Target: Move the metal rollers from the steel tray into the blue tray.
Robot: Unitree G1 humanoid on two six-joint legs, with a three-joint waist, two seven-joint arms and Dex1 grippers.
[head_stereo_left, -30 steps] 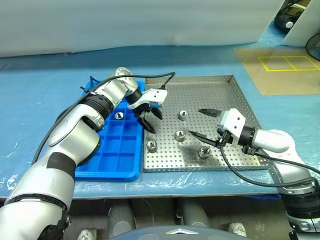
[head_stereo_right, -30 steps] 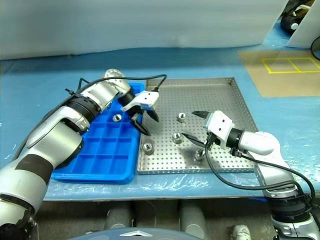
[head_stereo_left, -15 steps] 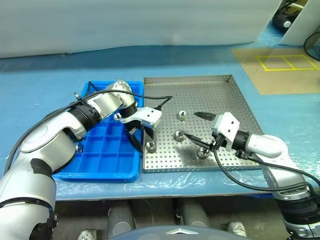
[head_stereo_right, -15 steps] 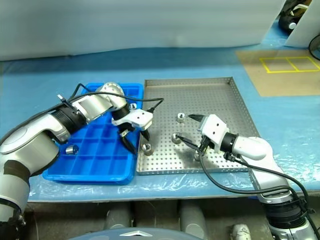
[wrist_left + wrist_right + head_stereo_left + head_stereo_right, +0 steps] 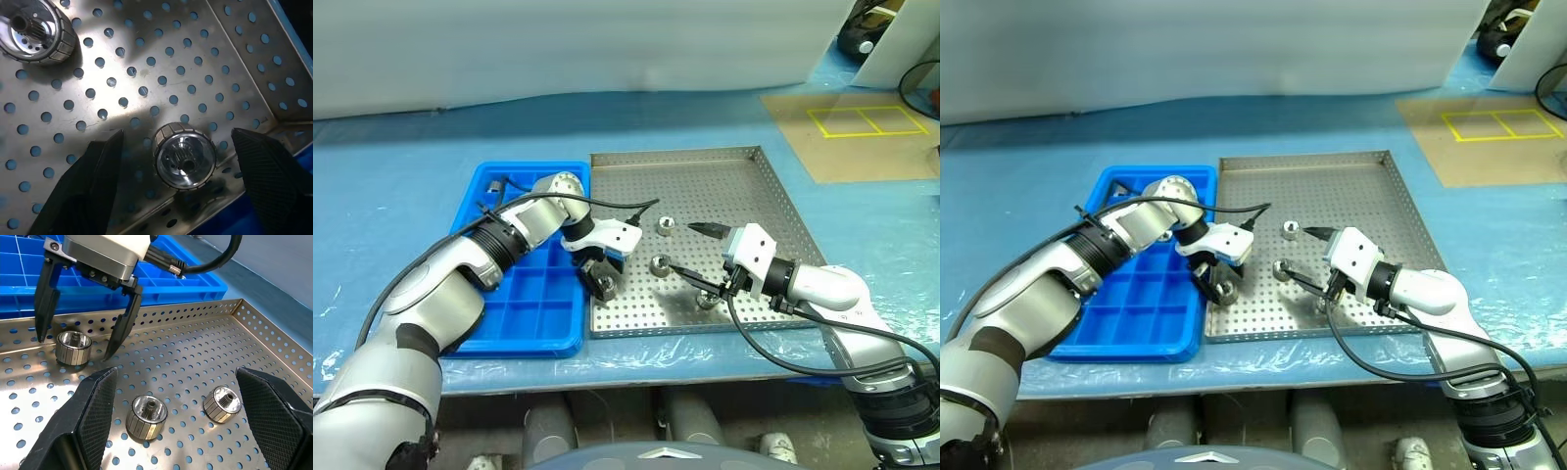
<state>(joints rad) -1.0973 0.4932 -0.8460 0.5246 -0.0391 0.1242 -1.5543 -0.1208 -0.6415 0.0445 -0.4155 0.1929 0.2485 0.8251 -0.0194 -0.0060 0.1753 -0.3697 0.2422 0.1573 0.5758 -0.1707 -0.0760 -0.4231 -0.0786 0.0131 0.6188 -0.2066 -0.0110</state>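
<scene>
The steel tray [image 5: 724,191] holds several metal rollers. One roller [image 5: 604,286] stands near its front left corner, beside the blue tray [image 5: 524,304]. My left gripper [image 5: 600,272] points down over this roller, open, one finger on each side with a gap showing. The left wrist view has that roller [image 5: 185,155] between the fingertips [image 5: 105,161]. My right gripper [image 5: 680,248] hovers open and empty over the tray's middle, near two rollers [image 5: 658,263] [image 5: 708,299]. A further roller [image 5: 664,227] sits farther back. From the right wrist, the left gripper [image 5: 72,348] straddles its roller [image 5: 73,347].
A small grey piece that looks like a roller [image 5: 494,184] lies in a far compartment of the blue tray. Both trays rest on a blue sheet over the table. A brown board [image 5: 862,142] with yellow tape lines lies at the far right.
My left gripper has come down and toward me from the blue tray's edge, and now straddles the front left roller. The right gripper has hardly moved. The camera view shifted.
</scene>
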